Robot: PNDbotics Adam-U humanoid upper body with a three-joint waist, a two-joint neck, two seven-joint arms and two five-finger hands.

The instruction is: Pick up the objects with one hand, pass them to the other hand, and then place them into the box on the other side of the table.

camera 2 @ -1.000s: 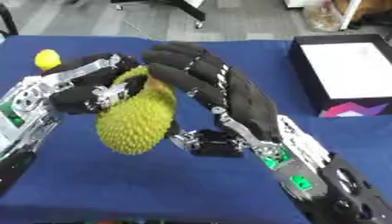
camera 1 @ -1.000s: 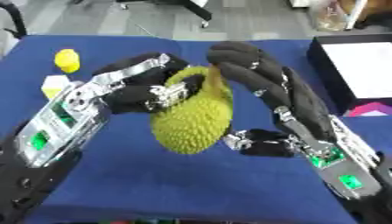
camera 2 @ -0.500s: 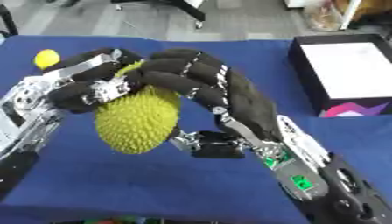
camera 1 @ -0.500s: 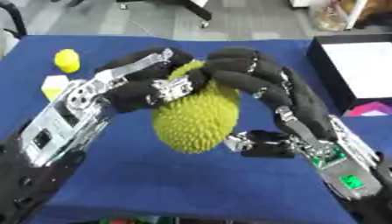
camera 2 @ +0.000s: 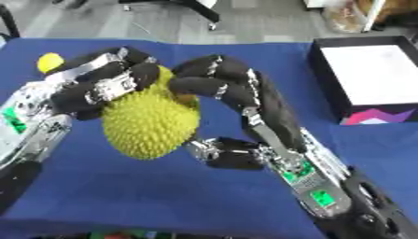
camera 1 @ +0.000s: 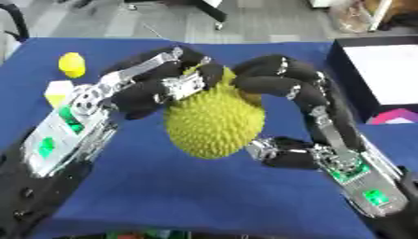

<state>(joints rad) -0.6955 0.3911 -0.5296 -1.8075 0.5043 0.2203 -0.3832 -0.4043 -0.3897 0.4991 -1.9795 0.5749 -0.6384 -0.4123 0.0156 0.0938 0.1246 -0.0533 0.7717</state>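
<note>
Blue tablecloth (camera 1: 204,196), grey floor (camera 1: 269,23) beyond.

Setting: indoor robot lab or test room, with a work station laid out for handling trials. Evidence: a tabletop (camera 1: 163,186) covered in plain blue cloth; a grey hard floor (camera 1: 269,21) beyond its far edge; the dark legs of a chair or stand (camera 1: 204,9) on that floor; a black open box with a white inside (camera 2: 367,77) at the right side; small yellow prop items (camera 1: 72,64) at the left. Further evidence: two mostly black robot arms with green-lit circuit boards (camera 1: 46,147) exposed on the forearms, fitting a research station and not a home.
</note>
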